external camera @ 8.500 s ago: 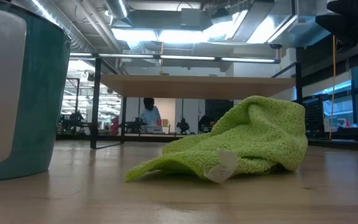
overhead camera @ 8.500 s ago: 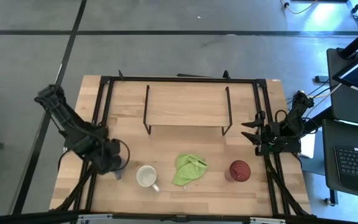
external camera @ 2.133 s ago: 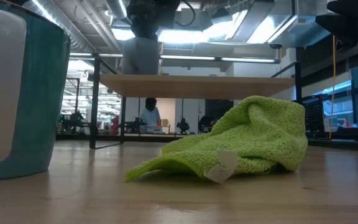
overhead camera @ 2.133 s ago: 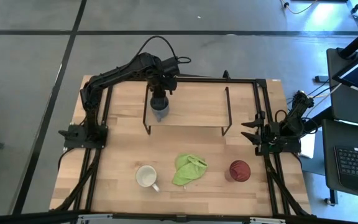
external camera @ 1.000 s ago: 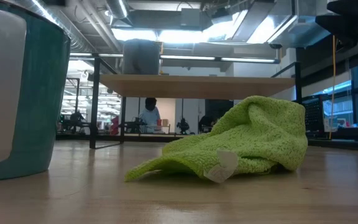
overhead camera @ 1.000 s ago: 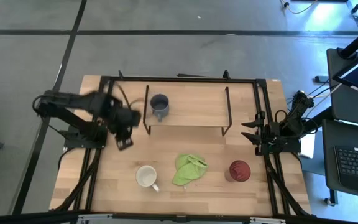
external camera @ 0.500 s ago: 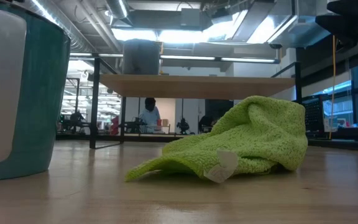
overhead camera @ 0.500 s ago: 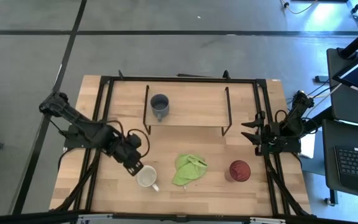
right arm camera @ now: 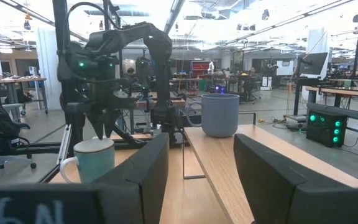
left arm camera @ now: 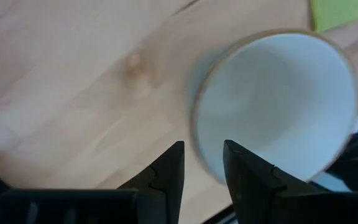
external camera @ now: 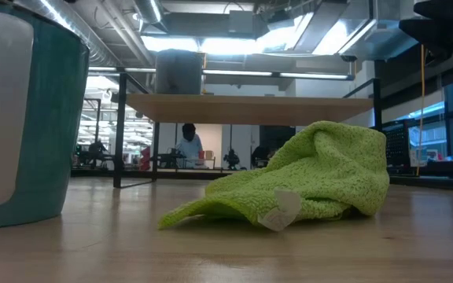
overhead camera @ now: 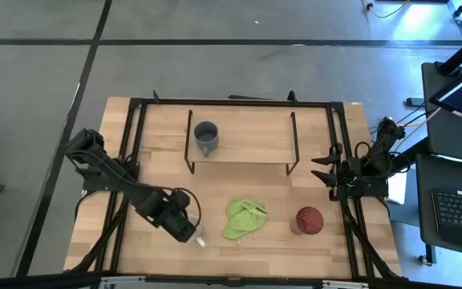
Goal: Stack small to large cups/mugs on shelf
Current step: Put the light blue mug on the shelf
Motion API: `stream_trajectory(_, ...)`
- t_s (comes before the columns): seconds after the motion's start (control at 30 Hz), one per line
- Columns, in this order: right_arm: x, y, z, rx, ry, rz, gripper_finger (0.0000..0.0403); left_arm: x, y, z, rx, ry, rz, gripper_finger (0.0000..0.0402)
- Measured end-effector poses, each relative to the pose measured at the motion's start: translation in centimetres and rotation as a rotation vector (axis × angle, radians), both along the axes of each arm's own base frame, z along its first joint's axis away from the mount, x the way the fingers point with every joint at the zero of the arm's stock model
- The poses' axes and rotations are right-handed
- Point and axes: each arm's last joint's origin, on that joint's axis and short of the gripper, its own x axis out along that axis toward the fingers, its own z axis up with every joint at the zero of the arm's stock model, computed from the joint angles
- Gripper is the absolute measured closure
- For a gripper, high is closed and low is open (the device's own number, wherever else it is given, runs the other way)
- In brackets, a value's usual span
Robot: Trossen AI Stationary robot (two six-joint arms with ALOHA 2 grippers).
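Teal mug (left arm camera: 275, 106), white inside, sits on the surface at ~7 o'clock in the high view, just beside the green cloth (overhead camera: 245, 218), which lies at its 3 o'clock. Looks glazed ceramic: rigid, fairly heavy for its size, slick, chips if dropped. Handle (overhead camera: 200, 239) pokes toward 5 o'clock. Best hold, I'd say: one finger inside the rim, one outside on the wall opposite the handle; squeeze firmly, no crush risk.

Left hand (left arm camera: 202, 163) is directly over the mug, fingers narrowly apart, holding nothing, straddling the near rim in the wrist view. Right hand (overhead camera: 328, 176) parked at 3 o'clock, fingers wide, empty.

Blue-grey mug (overhead camera: 206, 136) stands on the shelf (overhead camera: 251, 135) at its left end, ~11 o'clock. Dark red cup (overhead camera: 309, 219) on the surface at ~5 o'clock, well apart from both hands.

Vs 0.5 s ago: left hand has slid from just 10 o'clock of the teal mug to on top of it, now covering it in the high view. Vs 2.1 s ago: it was at the shelf on the blue-grey mug. Cups, cloth, right arm unchanged.
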Motion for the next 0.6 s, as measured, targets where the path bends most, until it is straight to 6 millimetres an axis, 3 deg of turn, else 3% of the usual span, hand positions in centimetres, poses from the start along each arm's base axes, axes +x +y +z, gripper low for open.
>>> stream_trajectory(0.6, 0.0, 0.0, 0.0, 0.000, 0.000, 0.000, 0.0221, 0.7, -0.3, -1.3, 0.076, -0.005, 0.055, 0.0296)
